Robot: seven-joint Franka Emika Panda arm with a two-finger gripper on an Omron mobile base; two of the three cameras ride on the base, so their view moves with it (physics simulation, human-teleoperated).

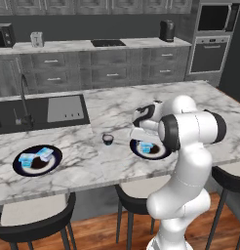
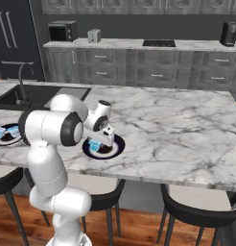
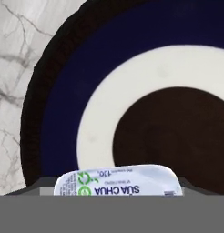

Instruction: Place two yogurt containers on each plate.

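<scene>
On plate (image 3: 63, 113), yogurt container (image 3: 118, 181), long axis crosswise

A marble island counter (image 1: 92, 166) (white, grey-veined) carries everything. A black sink (image 1: 24, 113) is set into its left end. Two plates are laid directly on the marble: the left plate (image 1: 19, 168) near the front edge, the right plate (image 1: 163, 154) further along, partly covered by the arm. A small dark cup (image 1: 108, 139) is placed between them, nearer the right plate. In the hand view, the right plate's dark rim (image 3: 34, 104) is seen against bare marble.
</scene>
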